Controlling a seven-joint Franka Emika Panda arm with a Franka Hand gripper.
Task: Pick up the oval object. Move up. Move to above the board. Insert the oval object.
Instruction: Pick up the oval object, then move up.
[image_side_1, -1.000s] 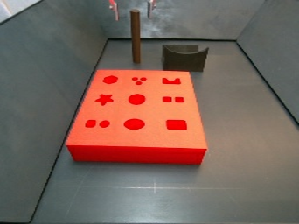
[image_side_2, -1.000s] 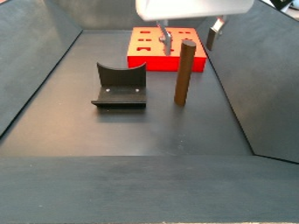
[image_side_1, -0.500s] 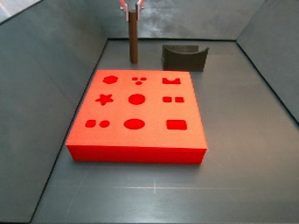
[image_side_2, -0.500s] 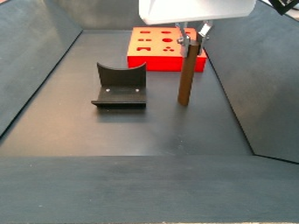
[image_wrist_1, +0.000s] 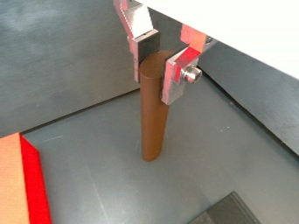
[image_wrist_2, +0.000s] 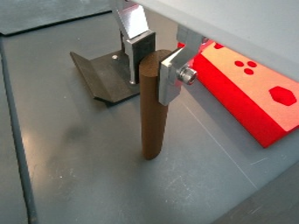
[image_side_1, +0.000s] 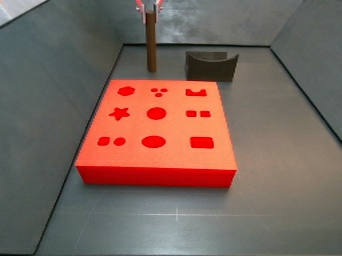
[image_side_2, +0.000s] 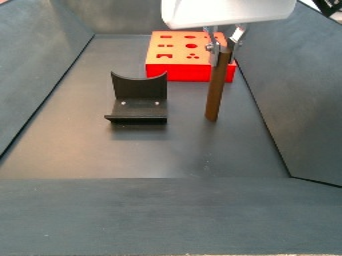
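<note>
pincer (image_wrist_1: 160, 59) around round brown peg (image_wrist_1: 152, 109)

1. oval object (image_wrist_1: 152, 109) is plain brown, looks like a matte rod, upper middle of a wrist view
2. gripper (image_wrist_1: 162, 63) up around its top: silver finger plates with dark pads
3. board (image_side_1: 158, 127) is bright red, darker red cutouts, centre of a side view
4. fixture (image_side_2: 138, 98) is dark grey, left of centre in a side view
5. floor (image_side_2: 160, 150) and walls are dull dark grey
</note>
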